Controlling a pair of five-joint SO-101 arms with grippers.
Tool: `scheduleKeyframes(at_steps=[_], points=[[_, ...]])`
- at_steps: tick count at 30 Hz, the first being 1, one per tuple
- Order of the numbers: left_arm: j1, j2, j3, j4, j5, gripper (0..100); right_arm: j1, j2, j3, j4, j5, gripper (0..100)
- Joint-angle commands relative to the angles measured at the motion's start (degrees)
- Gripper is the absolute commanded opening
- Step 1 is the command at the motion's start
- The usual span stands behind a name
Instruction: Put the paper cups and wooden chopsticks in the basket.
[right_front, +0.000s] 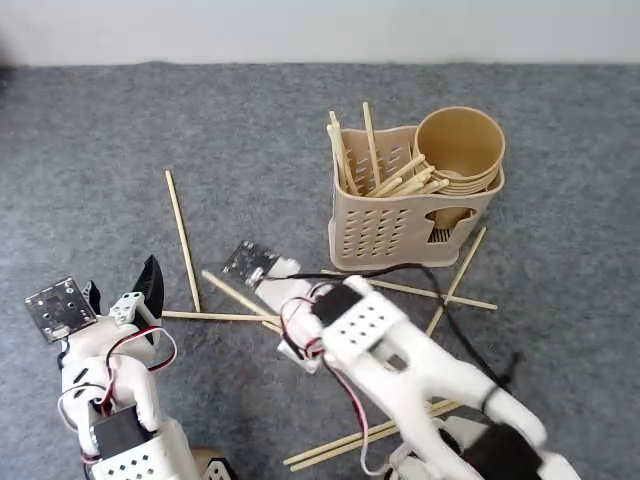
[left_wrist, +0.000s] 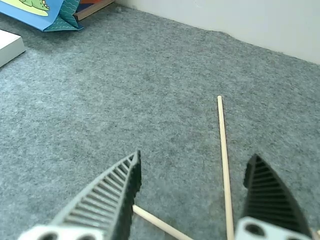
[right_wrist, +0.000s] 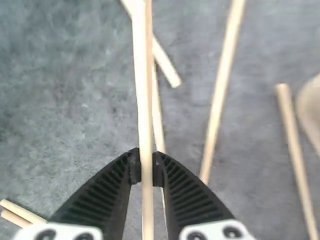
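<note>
shells: left arm (right_front: 150, 455) and right arm (right_front: 430, 380) are both chunky white plastic, with little grids of dot holes on top
fingers (left_wrist: 115, 195): black, ribbed inside, pointy tips, same on left gripper (left_wrist: 196, 157) and right gripper (right_wrist: 145, 155)
finger bases: pale grey, round screw holes
wires (right_front: 296, 318): thin red, white and black loops
black cable (right_front: 458, 330): thicker, on the right arm
wrist plates (right_front: 60, 307): dark squares, screws at the corners

The table (right_front: 250, 130) is covered in mottled grey felt. The beige plastic basket (right_front: 380, 235) carries rows of small slotted holes. The round paper cups (right_front: 460, 145) are tan. The thin wooden chopsticks (right_front: 183, 240) are pale straw-yellow. The left tool (left_wrist: 196, 157) and right tool (right_wrist: 145, 154) are black and ribbed, on white plastic arms (right_front: 420, 370) with red, white and black wires (right_front: 288, 318).
</note>
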Motion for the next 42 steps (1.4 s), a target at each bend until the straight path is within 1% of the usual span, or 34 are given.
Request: scheduleKeyframes(at_steps=[1,5,9,12,14,17,21,26,32,36,42], points=[[-0.1,-0.9,-0.7,0.4,-0.5,32,2.2,-9.6,-1.3,2.4,0.5,0.8],[-0.1,-0.9,-0.7,0.4,-0.5,32,4.2,-17.9,-1.3,2.7,0.5,0.8],[-0.1,-0.9,-0.7,0.4,-0.5,32,4.6,-25.1,-1.8,2.0,0.2,0.8],[-0.1,-0.9,-0.7,0.4,-0.5,32,5.0,-29.4,-5.1,1.5,0.1,0.8],[-0.1,-0.9,-0.7,0.4,-0.5,32,5.4,-31.3,-8.9,1.2,-1.2,0.8],[-0.1,-0.9,-0.7,0.4,-0.5,32,7.9,-32.7,-14.9,-0.7,-2.5,0.8],[-0.1,-0.9,-0.7,0.4,-0.5,32,13.1,-32.7,-21.3,-5.6,-2.7,0.8],[-0.1,-0.9,-0.7,0.4,-0.5,32,19.0,-33.2,-22.7,-16.2,-3.0,0.8],[-0.1,-0.9,-0.7,0.4,-0.5,32,26.7,-32.6,-22.1,-31.2,-11.6,0.8],[-0.1,-0.9,-0.7,0.4,-0.5,32,28.5,-32.6,-17.7,-40.5,-13.2,0.8],[-0.1,-0.9,-0.7,0.4,-0.5,32,28.6,-32.6,-3.2,-57.4,-12.9,0.8]])
